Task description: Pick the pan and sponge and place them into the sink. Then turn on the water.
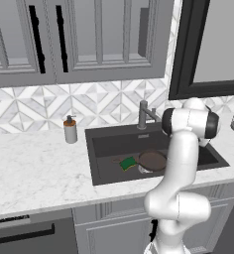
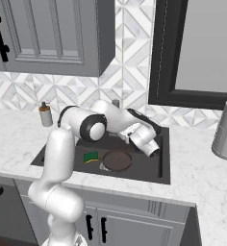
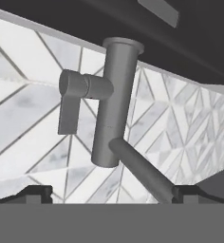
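- The tool [image 3: 112,192] stands with its jaws spread wide and nothing between them; its two dark fingertips [image 3: 34,192] show far apart at the bottom of the hand view.
- Straight ahead of the tool rises the grey faucet [image 3: 115,102], an upright post with a side lever sticking out to one side and a spout running down toward the right fingertip. The tool is near the faucet but not touching it.
- Behind the faucet is the patterned tile wall [image 3: 23,109], close at its back, so there is little room past the post.
- Below the tool lies the sink [image 1: 101,149], a dark basin sunk into the white marble table [image 1: 34,168].
- The pan [image 2: 117,160] lies flat on the sink floor, below and toward the front edge from the tool.
- The sponge [image 2: 91,157] lies green side up just beside the pan, on the side away from the tool.
- The back strip of the sink floor, under the tool, is bare.
- A soap dispenser [image 1: 70,130] stands on the table by the wall, well apart from the tool, beyond the sink's left rim.
- I see no water at the spout.
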